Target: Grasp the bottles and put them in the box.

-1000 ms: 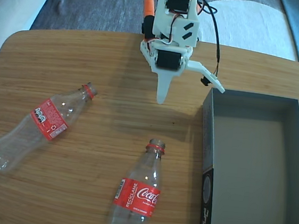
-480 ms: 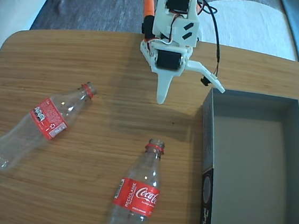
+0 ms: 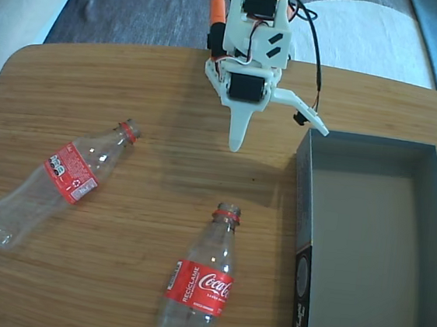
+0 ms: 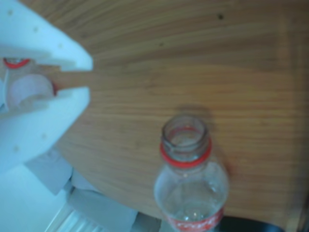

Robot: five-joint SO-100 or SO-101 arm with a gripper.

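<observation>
Clear ribbed plastic bottles (image 3: 53,185) (image 3: 200,283) lie on grained wood table (image 3: 164,87) — cardboard box (image 3: 428,256) beside — white jaws shut.

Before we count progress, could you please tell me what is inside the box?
The cardboard box shows only its bare grey floor; both Coca-Cola bottles lie outside on the table.

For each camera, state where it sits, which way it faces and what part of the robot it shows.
Fixed view: above the table, looking down at two bottles, the box and the arm with its end effector.
Wrist view: on the arm, looking down at the wood; white end effector fingers enter from the left.
Shared: the near bottle, seen neck-first from the wrist.
</observation>
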